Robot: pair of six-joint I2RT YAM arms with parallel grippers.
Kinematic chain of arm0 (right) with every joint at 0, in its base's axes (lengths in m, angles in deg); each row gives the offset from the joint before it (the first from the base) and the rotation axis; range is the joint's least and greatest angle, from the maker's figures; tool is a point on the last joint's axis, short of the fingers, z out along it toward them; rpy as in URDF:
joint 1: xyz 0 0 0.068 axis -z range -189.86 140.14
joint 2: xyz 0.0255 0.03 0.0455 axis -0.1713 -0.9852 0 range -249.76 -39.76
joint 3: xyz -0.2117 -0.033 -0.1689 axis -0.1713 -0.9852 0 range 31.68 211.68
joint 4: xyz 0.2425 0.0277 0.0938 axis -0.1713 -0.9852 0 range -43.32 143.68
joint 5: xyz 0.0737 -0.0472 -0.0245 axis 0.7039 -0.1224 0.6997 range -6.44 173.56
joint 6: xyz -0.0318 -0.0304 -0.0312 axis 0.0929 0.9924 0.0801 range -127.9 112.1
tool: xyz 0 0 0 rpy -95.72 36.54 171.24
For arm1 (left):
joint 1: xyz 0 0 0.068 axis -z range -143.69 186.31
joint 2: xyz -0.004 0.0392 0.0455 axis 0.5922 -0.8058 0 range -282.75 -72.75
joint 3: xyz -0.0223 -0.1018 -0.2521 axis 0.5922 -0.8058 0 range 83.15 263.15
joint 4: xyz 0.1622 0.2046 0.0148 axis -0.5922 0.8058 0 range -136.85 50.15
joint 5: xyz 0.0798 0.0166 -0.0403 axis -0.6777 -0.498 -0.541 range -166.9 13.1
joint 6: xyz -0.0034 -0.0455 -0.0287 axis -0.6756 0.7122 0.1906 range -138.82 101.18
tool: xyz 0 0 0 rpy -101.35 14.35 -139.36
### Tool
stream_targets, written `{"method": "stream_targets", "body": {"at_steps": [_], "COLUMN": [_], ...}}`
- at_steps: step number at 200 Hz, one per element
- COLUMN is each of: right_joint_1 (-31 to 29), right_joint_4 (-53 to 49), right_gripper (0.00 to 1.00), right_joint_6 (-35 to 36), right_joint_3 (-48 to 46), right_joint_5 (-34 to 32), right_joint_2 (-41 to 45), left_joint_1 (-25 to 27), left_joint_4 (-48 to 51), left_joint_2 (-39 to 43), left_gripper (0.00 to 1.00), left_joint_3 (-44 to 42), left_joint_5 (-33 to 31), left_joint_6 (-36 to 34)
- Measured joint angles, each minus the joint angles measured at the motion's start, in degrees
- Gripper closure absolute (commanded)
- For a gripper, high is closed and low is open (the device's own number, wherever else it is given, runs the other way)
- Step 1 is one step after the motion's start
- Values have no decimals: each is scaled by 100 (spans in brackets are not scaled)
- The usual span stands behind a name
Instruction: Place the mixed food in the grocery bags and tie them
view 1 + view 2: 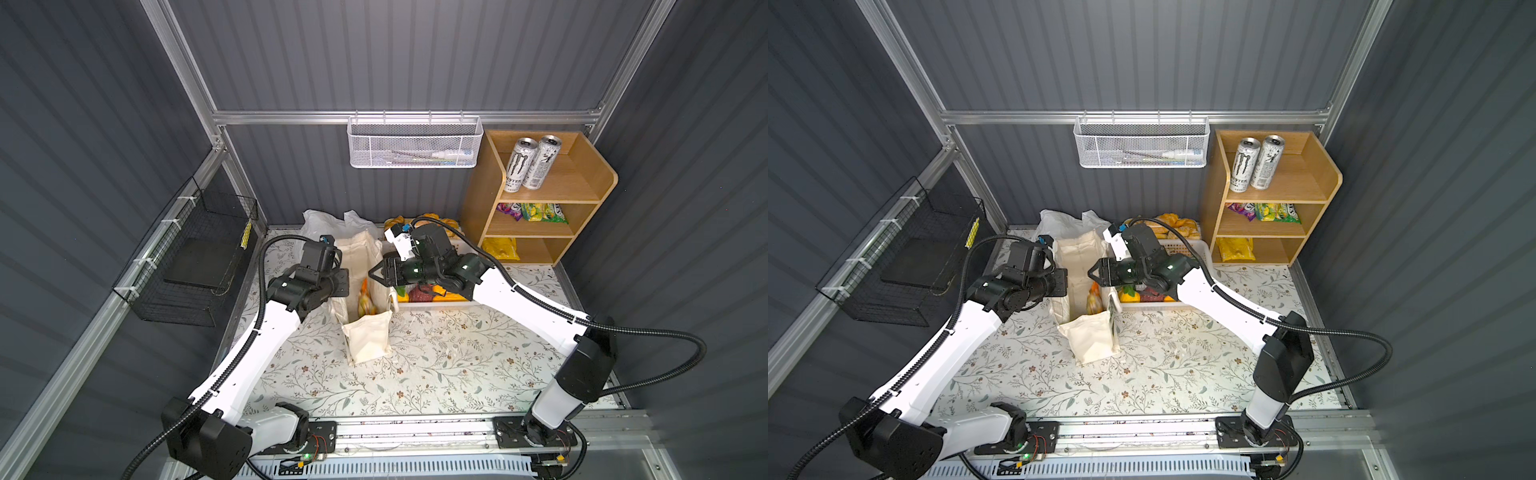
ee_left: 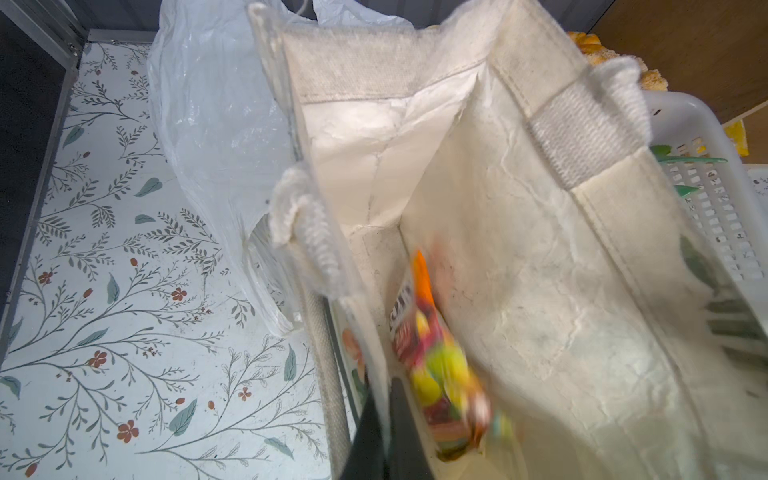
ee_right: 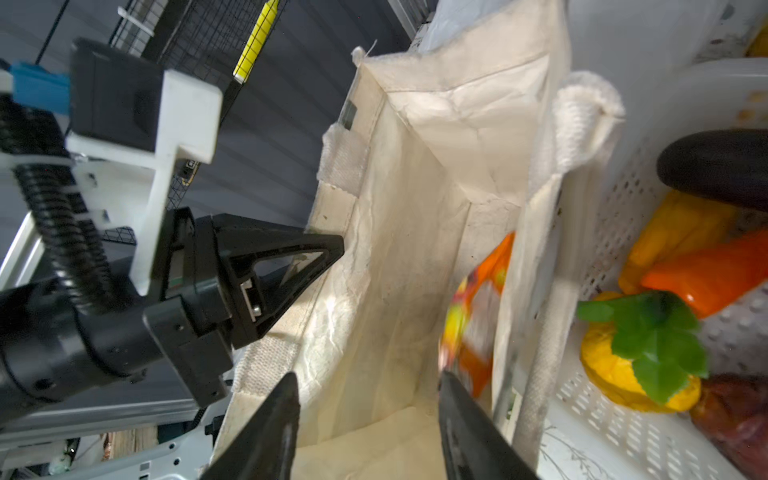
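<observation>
The canvas tote [image 3: 407, 257] stands open mid-table. The left gripper [image 3: 332, 249], closed on its left rim, should hold that mouth taut while the right gripper [image 3: 365, 407], jaws apart and empty (just over the opening), lifts straight out clear of the straps [image 3: 582, 108]. The snack packet [image 2: 440, 365] is inside the tote, blurred.

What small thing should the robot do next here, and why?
Probably draw the right gripper back toward the wooden shelf for another snack packet. Its jaws stand apart and empty above the canvas tote, the snack packet is already inside, and the left gripper holds the tote's rim open.
</observation>
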Motion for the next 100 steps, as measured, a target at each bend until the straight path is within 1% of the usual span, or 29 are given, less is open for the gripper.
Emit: {"method": "stream_targets", "body": {"at_steps": [24, 43, 59, 74, 86, 100], "right_joint_1": [273, 861, 1738, 2754, 3425, 4037], "right_joint_4": [-225, -188, 39, 313, 435, 507], "right_gripper": [39, 38, 38, 38, 38, 37], "right_joint_6": [133, 118, -76, -376, -597, -820], "right_joint_3": [24, -138, -601, -1172, -1578, -1982], "right_joint_5": [-37, -24, 55, 149, 166, 188], "right_joint_2": [529, 1213, 1939, 2507, 2778, 2905], "left_joint_1": [0, 0, 0, 0, 0, 0], "left_joint_4": [-9, -13, -44, -76, -87, -103], "left_joint_2": [2, 9, 22, 24, 24, 24], "left_gripper": [100, 100, 100, 100, 100, 100], "left_joint_3": [-4, -9, -46, -68, -72, -74], "left_joint_5": [22, 44, 66, 72, 85, 98], "left_joint_6": [0, 0, -2, -2, -2, -4]}}
